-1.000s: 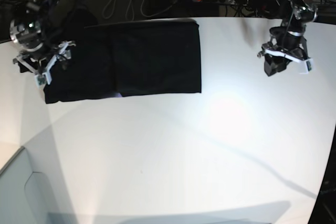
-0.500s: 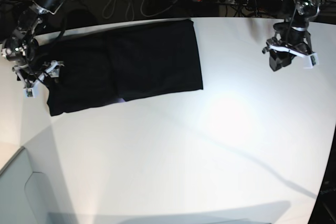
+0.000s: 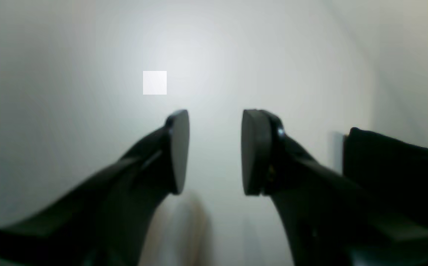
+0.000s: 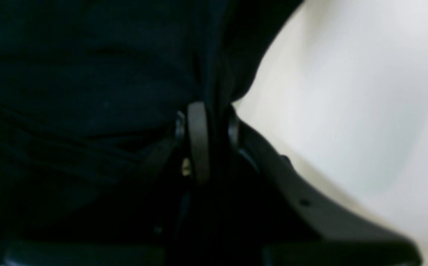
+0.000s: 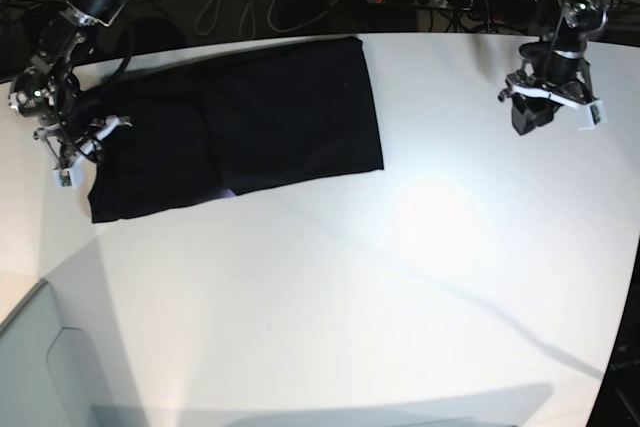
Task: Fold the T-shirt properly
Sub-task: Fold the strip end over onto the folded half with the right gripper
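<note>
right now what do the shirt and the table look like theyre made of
The shirt looks like soft matte black cloth: it lies limp and bunches in folds where the right gripper pinches it. The table looks like smooth white laminate or painted board with a soft glare patch; which one is unclear.

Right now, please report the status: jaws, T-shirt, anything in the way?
Left gripper open, empty, over bare table. Right gripper shut on T-shirt edge. T-shirt folded, flat on the table. Nothing in the way.

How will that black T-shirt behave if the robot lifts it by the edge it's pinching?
The T-shirt will probably drape limply: it lies flat and creased where the right gripper pinches it. It looks light, and likely drags across the table rather than lifting whole.
</note>
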Tool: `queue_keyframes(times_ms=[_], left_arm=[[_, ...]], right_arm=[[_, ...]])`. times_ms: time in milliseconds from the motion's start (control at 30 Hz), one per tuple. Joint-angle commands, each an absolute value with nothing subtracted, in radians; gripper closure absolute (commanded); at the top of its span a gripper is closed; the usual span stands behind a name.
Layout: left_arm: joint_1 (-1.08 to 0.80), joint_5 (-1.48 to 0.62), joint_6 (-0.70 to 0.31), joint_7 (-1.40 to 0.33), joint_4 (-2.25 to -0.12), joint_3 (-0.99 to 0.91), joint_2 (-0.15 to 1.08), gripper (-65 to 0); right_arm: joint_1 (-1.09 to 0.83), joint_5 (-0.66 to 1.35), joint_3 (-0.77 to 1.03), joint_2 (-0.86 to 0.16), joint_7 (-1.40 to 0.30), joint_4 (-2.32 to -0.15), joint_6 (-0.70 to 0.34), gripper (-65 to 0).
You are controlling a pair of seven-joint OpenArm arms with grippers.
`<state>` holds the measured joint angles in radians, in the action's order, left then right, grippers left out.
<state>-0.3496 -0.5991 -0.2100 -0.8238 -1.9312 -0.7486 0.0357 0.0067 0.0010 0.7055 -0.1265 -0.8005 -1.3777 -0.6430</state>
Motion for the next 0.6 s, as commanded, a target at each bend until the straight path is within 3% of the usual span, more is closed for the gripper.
queue_keyframes(times_ms=[0,267,567], left_arm=[[-0.351,-0.611,-0.213,-0.811,-1.949,-0.753,0.044,-23.0],[-0.369,-0.611,-0.213,-0.809,-1.943,-0.743,0.035,-23.0],[-0.387,-0.611,-0.213,-0.814,-1.945,-0.687,-0.013,-22.5]], right_arm=[[-0.005,-0.087,0.708,-0.134,-0.871,-1.389,-0.651,-0.1],[-0.065,-0.087,0.705,-0.070,-0.877,-1.689,-0.653,0.0],[-0.176,-0.087,0.527,0.008,-0.872,-1.982,-0.653,0.0]])
